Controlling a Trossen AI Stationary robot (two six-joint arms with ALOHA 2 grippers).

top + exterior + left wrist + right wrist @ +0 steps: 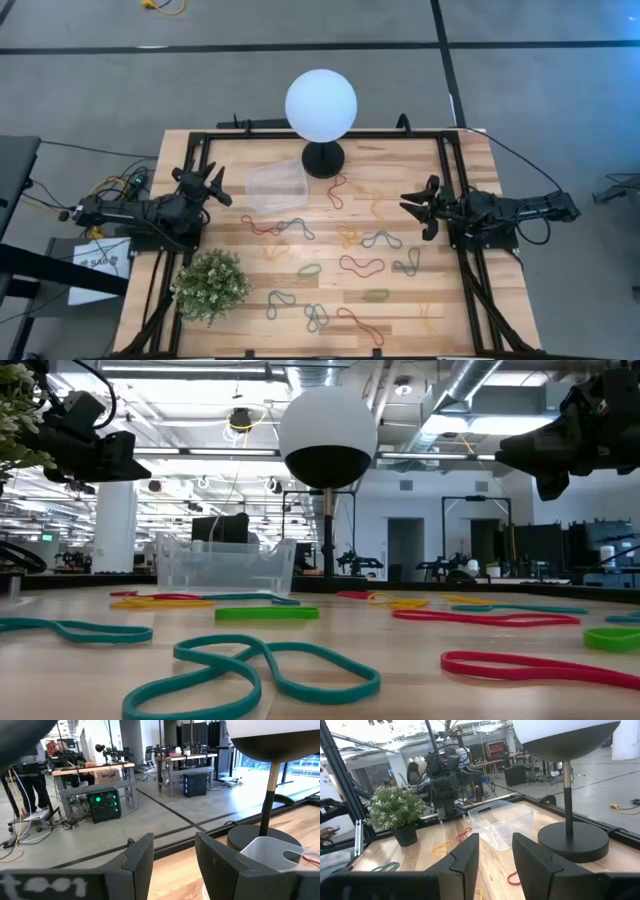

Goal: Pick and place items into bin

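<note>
Many thin rubber-band items lie flat and scattered on the wooden table, among them a red one (361, 265), a green one (309, 270) and a grey-blue one (381, 240). The clear bin (275, 186) stands on its base at the far middle, beside the lamp; it also shows in the low view (225, 565) and the right wrist view (502, 822). My left gripper (220, 187) waits open at the table's left edge, level and above the table. My right gripper (417, 207) waits open at the right edge. Nothing is between either pair of fingers.
A white globe lamp (321, 105) on a black base (323, 158) stands at the far middle, next to the bin. A green potted plant (211, 285) sits near the front left. Black frame rails (455, 180) run along the table's sides.
</note>
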